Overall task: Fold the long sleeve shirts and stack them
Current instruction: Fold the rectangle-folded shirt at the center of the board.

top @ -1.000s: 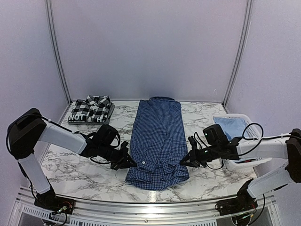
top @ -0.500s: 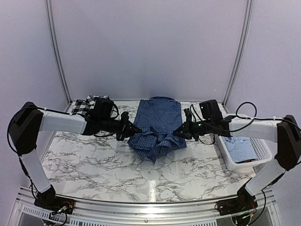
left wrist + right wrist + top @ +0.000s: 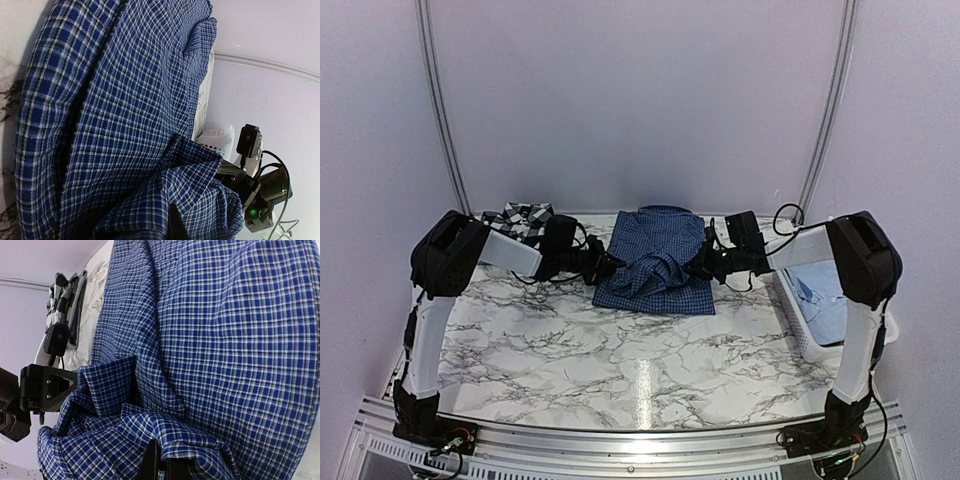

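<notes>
Clamping the dark blue checked shirt (image 3: 655, 262) from either side, your left gripper (image 3: 603, 266) and right gripper (image 3: 698, 266) were both pinched tight on its folded-over hem, holding it above the shirt's middle. That shirt lay at the back centre of the marble table (image 3: 570, 340). The folded black-and-white plaid shirt (image 3: 520, 217) sat beyond your left arm. The pale blue shirt (image 3: 820, 290) lay in the white basket (image 3: 800, 330) on the right.
</notes>
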Action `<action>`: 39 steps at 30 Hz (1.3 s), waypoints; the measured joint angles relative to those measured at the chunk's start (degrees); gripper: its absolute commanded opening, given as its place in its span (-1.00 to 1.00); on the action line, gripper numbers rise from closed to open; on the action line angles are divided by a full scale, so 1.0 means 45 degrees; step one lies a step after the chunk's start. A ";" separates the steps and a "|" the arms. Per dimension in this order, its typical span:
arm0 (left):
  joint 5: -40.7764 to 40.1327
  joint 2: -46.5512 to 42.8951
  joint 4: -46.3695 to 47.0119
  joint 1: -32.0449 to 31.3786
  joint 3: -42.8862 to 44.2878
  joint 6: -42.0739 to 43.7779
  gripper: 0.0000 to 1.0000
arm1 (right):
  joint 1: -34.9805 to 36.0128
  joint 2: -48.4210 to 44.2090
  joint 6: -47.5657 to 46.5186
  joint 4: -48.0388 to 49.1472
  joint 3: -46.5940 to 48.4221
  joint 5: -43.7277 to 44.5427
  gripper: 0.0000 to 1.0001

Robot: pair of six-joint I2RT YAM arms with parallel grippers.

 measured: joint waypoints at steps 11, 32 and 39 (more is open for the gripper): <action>-0.0869 -0.0233 0.1598 -0.0189 -0.2404 -0.0204 -1.00 | 0.0000 0.0296 0.0107 0.1171 -0.0656 0.0355 -1.00; -0.3031 -0.4925 0.2560 -0.1904 -0.7854 -0.0962 -1.00 | 0.1263 -0.2487 0.0622 0.1404 -0.4459 0.0704 -1.00; -0.3002 -0.4925 0.2560 -0.1423 -0.7446 -0.0879 -1.00 | 0.0835 -0.2467 0.0627 0.1302 -0.3512 0.0529 -1.00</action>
